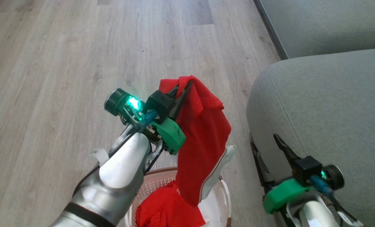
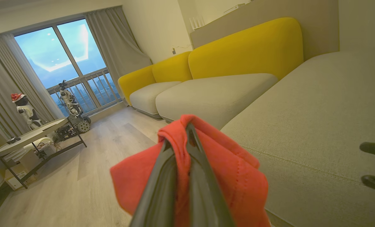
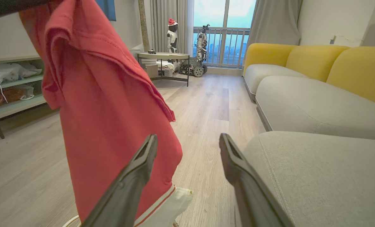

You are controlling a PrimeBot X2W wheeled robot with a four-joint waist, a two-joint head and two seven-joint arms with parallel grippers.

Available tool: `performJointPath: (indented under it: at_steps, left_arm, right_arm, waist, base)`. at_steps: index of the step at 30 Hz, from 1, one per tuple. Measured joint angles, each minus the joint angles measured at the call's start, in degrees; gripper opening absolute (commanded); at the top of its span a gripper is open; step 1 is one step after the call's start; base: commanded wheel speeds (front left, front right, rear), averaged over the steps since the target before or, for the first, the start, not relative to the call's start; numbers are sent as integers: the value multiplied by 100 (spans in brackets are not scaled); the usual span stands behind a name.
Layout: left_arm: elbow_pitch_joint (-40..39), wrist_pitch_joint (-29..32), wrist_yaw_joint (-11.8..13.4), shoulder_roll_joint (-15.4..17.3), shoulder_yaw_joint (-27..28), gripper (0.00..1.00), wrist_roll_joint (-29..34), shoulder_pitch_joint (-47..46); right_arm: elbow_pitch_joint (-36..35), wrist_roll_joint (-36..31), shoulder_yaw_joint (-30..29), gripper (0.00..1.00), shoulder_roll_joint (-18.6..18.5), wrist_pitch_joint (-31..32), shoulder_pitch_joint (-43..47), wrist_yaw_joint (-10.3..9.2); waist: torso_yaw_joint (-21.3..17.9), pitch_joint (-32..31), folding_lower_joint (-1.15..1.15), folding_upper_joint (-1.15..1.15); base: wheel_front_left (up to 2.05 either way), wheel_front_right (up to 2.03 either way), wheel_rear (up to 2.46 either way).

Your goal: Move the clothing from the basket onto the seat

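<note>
My left gripper (image 1: 184, 86) is shut on a bright red garment (image 1: 203, 138) with white trim, which hangs from it above the basket (image 1: 226, 192). In the left wrist view the red fabric (image 2: 237, 176) is folded over the closed fingers (image 2: 178, 157). More red clothing (image 1: 165, 209) lies in the cream basket at the bottom of the head view. The grey-green seat (image 1: 326, 110) spreads to the right. My right gripper (image 1: 266, 145) stands open beside the seat's rounded edge, holding nothing; its fingers (image 3: 143, 157) frame the hanging garment (image 3: 111, 110) and the seat (image 3: 316, 176).
Wooden floor (image 1: 80, 63) stretches to the left and ahead. A second sofa cushion (image 1: 326, 25) lies beyond the seat, with yellow backrests (image 2: 247, 47) behind. A low table (image 3: 163, 56), two small robots (image 3: 172, 34) and shelves (image 3: 10, 104) stand far off.
</note>
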Motion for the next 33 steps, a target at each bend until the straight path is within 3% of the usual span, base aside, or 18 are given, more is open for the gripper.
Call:
performJointPath:
  at_steps: [8,16,24,33]
  left_arm:
    - [-183,-1,56,-1,-171,0,-109,0]
    - [-364,-2,107,1,-264,0,-107,-107]
    - [-653,-8,132,1,-361,0,-109,-198]
    - [-988,-8,204,4,-727,0,-303,-198]
  right_arm:
    - [372,-264,241,100,-3,0,-630,1]
    - [1214,-431,525,100,-89,0,-1191,1]
    - [1871,-15,1410,100,-180,0,-1807,1]
    - [2265,371,1828,100,-204,0,-2291,1]
  waist:
    - [85,91,0,0]
    - [249,166,0,0]
    - [381,244,0,0]
    - [538,280,0,0]
  base:
    - [0,0,0]
    - [0,0,0]
    - [0,0,0]
    - [0,0,0]
